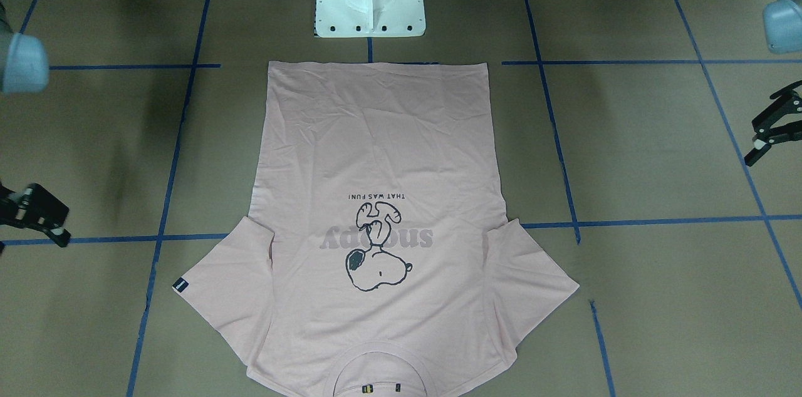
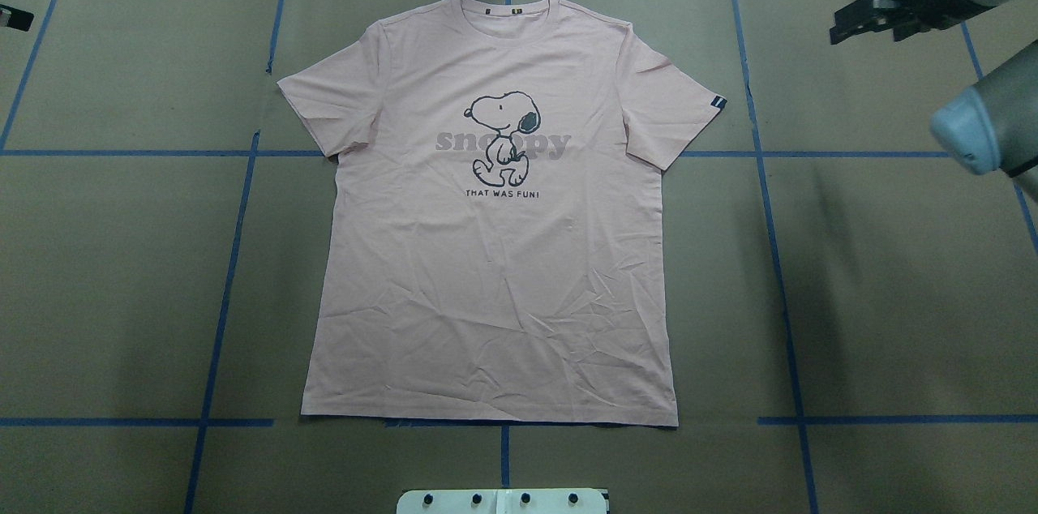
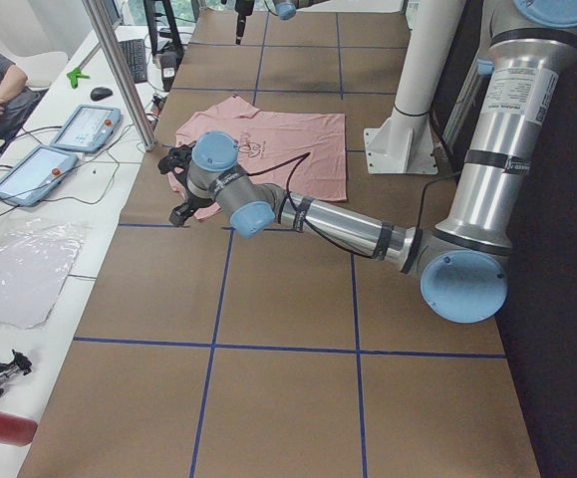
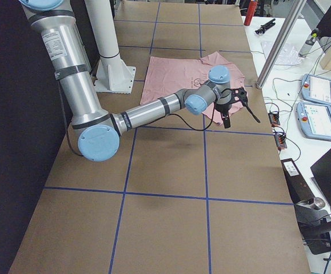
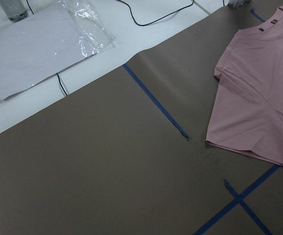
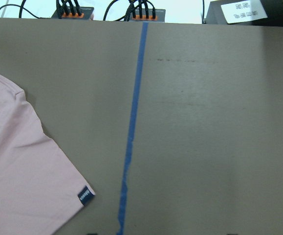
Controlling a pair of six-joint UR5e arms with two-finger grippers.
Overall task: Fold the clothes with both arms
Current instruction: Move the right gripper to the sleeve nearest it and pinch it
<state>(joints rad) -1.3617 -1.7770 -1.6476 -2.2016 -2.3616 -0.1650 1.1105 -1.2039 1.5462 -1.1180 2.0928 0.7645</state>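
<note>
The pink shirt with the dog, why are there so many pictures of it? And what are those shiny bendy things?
Those are two robot arms, the left arm and the right arm. Each ends in a black pincher: the left gripper and the right gripper. Both are open and hold nothing. Six cameras look at once: one from above, one from the front, one from each end of the table, and one on each wrist. The T-shirt lies flat on the table, dog side up, not yet folded.
</note>
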